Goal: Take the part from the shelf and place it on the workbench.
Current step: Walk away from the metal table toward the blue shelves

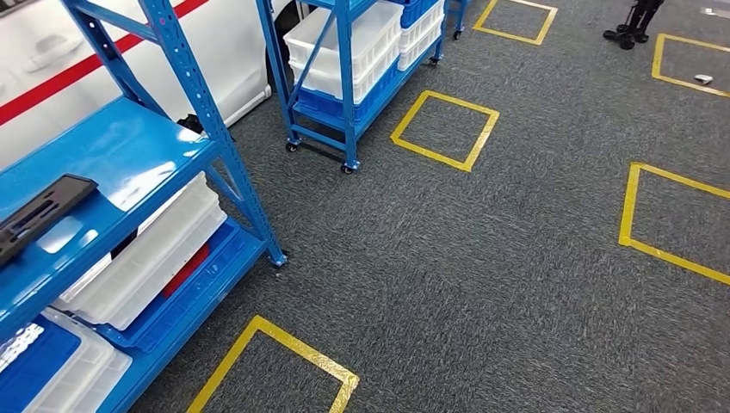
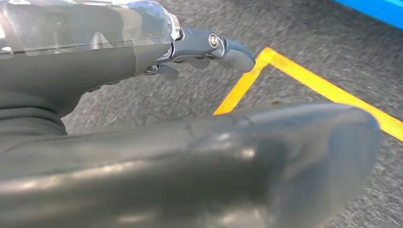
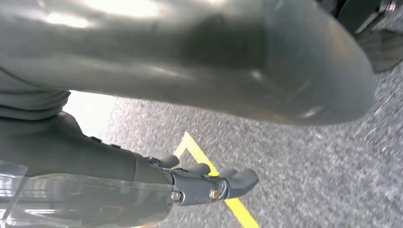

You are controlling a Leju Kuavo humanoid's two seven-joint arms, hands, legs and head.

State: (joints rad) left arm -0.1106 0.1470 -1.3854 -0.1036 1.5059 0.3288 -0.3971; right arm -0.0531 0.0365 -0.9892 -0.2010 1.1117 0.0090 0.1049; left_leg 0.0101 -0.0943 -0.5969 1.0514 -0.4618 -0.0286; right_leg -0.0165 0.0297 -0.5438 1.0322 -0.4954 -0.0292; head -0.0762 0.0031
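grey speckled carpet floor (image 1: 482,258) spreads out from the near blue steel shelf rack (image 1: 194,95), which is the landmark for everything else. flat black plastic part (image 1: 34,211) with slots along it lies on the rack's upper blue shelf board, near that board's front edge, free of either hand. under that board, on the rack's lower level, a clear white plastic crate (image 1: 146,258) sits inside a blue plastic tray (image 1: 207,284); another clear crate (image 1: 77,370) with a blue lid beside it lies further along the same level, closer to the camera. behind the rack stands a white panel with a red stripe (image 1: 52,77). beyond the rack, further from the camera, a second blue rack on castors (image 1: 344,103) carries stacked white bins and a blue bin. yellow tape squares mark the floor: one (image 1: 284,361) just beside the near rack's foot, one (image 1: 445,129) just beside the wheeled rack, others well apart from both.

left hand (image 2: 142,61) hangs over the carpet near a yellow tape corner, its thick grey thumb (image 2: 237,156) apart from the darker fingers (image 2: 233,52), which are bent at the tips; nothing is between them. right hand (image 3: 157,190) likewise hangs over carpet and a yellow tape line, thumb (image 3: 214,57) wide of the fingers (image 3: 237,180), holding nothing.
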